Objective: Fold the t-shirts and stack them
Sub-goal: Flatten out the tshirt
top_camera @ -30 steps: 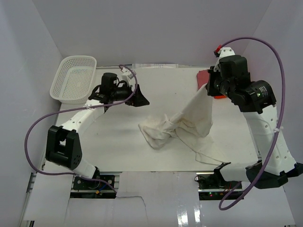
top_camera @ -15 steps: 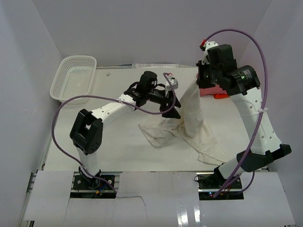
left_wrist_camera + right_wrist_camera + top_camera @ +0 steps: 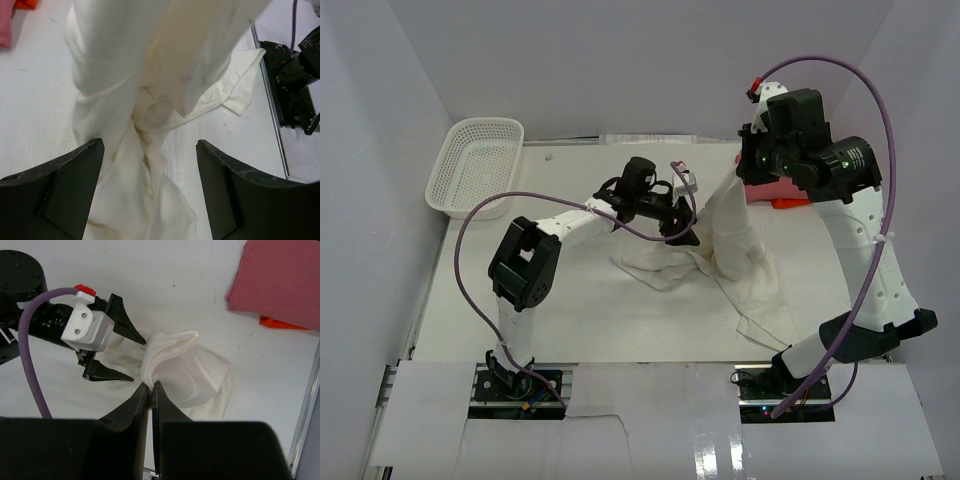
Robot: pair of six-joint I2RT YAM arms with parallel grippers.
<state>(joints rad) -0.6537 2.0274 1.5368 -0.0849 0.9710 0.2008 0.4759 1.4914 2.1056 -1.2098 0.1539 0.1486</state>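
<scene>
pinching the soft cream-white cloth t-shirt [image 3: 732, 238] up by one edge in my tightly closed right gripper [image 3: 151, 389]; my left gripper [image 3: 149, 146] gapes wide at the hanging cloth, gripping nothing.

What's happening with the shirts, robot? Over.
Right gripper shut on cream-white cloth t-shirt, one end lifted. Left gripper open, low over it. Red cloth t-shirt flat, far right. Nothing blocking.

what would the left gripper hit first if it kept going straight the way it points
Most likely the cream-white t-shirt, hanging bunched right ahead of the open left gripper; exact depth is unclear.
</scene>
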